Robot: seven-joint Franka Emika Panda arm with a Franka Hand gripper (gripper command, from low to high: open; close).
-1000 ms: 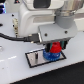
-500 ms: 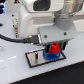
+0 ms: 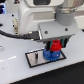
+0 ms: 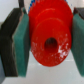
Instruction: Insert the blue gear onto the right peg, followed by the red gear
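The red gear (image 3: 56, 48) is held between my gripper's fingers, just above the blue gear (image 3: 50, 54), which lies on the grey, black-edged plate (image 3: 35, 58) at its end toward the exterior view's right. My gripper (image 3: 56, 46) is shut on the red gear. In the wrist view the red gear (image 4: 50, 35) fills the picture, its centre hole (image 4: 50, 44) showing, clamped between the two green pads (image 4: 21, 42). The right peg is hidden under the gears. I can make out the twin pin.
The white table (image 3: 15, 70) surrounds the plate. A black cable (image 3: 12, 35) runs from the exterior view's left to the arm. The white arm body (image 3: 40, 15) fills the top of the view.
The gripper with the red gear has risen slightly away from the blue gear on the plate. The blue gear has not moved.
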